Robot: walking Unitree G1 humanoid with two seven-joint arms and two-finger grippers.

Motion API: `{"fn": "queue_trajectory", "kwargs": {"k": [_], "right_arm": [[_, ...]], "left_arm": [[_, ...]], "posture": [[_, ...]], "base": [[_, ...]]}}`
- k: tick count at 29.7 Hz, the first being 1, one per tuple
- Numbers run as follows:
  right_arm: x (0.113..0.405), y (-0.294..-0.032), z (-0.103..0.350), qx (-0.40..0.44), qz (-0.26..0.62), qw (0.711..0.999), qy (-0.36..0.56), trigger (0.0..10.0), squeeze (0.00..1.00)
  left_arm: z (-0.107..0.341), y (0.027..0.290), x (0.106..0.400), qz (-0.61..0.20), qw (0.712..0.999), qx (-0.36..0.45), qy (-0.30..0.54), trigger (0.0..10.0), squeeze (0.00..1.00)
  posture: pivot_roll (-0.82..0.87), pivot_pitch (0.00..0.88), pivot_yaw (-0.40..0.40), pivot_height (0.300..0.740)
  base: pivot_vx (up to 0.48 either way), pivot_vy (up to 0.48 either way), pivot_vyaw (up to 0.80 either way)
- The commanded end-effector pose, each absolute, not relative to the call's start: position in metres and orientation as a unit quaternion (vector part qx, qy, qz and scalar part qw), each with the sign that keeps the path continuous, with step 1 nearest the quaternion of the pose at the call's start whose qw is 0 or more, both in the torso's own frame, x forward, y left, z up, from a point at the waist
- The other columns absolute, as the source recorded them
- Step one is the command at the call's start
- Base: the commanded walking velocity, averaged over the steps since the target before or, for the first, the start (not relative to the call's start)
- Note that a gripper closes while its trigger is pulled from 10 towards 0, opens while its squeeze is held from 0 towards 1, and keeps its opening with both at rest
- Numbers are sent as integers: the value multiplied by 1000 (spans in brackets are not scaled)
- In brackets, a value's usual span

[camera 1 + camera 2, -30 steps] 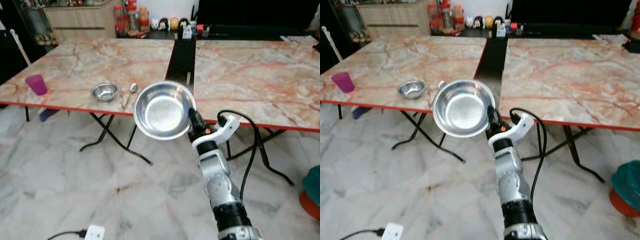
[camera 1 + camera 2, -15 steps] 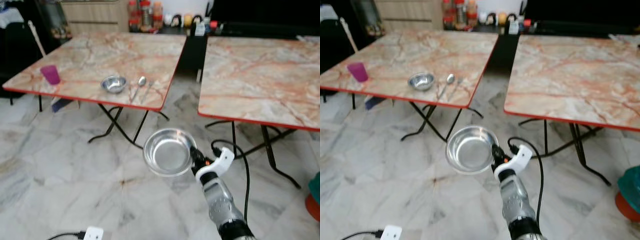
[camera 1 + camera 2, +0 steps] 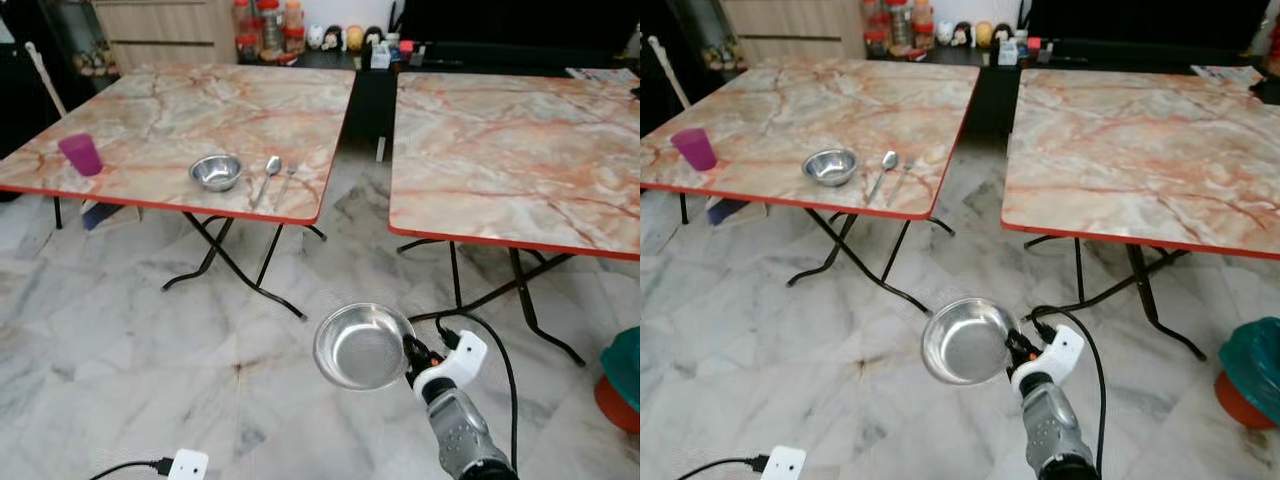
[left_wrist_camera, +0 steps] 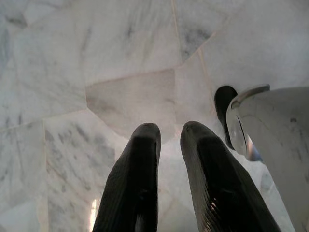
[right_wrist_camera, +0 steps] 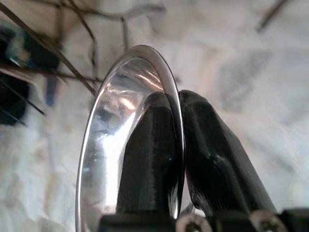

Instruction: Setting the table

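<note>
A large steel bowl [image 3: 364, 346] was held by its rim, pinched in the right gripper [image 5: 176, 130], low above the marble floor [image 3: 120, 340]. The left gripper [image 4: 169, 140] was seen nearly closed, gripping nothing. On the left table [image 3: 180, 110] lay a small bowl [image 3: 216, 171], spoon [image 3: 268, 172] and purple cup [image 3: 79, 154].

No writing, label, brand, number or sign can be read anywhere in these views. The jars and small containers [image 3: 268, 22] on the dark counter behind the tables are too small and blurred for any print to be made out, and the papers [image 3: 601, 75] at the far corner of the right-hand table are just as illegible.
</note>
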State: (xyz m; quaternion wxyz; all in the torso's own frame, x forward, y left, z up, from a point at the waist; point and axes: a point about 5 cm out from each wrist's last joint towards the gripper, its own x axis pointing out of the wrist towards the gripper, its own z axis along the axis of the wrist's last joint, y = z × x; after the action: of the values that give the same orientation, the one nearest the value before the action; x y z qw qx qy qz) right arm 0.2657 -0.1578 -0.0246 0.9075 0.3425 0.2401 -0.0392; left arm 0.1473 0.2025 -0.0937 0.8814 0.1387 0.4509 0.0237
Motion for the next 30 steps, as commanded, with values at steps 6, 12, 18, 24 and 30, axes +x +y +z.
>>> {"fn": "queue_trajectory", "kwargs": {"k": [6,12,18,24,30], "right_arm": [[224,-178,-60,267,-95,897,338,10000,0],[207,-187,-70,236,-117,891,369,10000,0],[209,-191,-68,239,-121,895,356,10000,0],[207,-189,-69,228,-115,896,362,10000,0],[203,-188,-72,213,-113,894,377,10000,0]], "left_arm": [[-93,202,150,36,885,118,449,10000,0],[-92,203,152,37,886,118,448,10000,0],[-91,204,153,39,887,115,446,10000,0],[-91,203,155,41,887,115,445,10000,0],[-91,202,155,41,888,113,443,10000,0]], "posture": [[92,39,11,740],[101,37,12,740],[90,38,17,740],[94,37,15,740],[93,38,16,740]], "base": [[0,0,0],[0,0,0],[0,0,0],[336,0,0],[398,0,0]]}}
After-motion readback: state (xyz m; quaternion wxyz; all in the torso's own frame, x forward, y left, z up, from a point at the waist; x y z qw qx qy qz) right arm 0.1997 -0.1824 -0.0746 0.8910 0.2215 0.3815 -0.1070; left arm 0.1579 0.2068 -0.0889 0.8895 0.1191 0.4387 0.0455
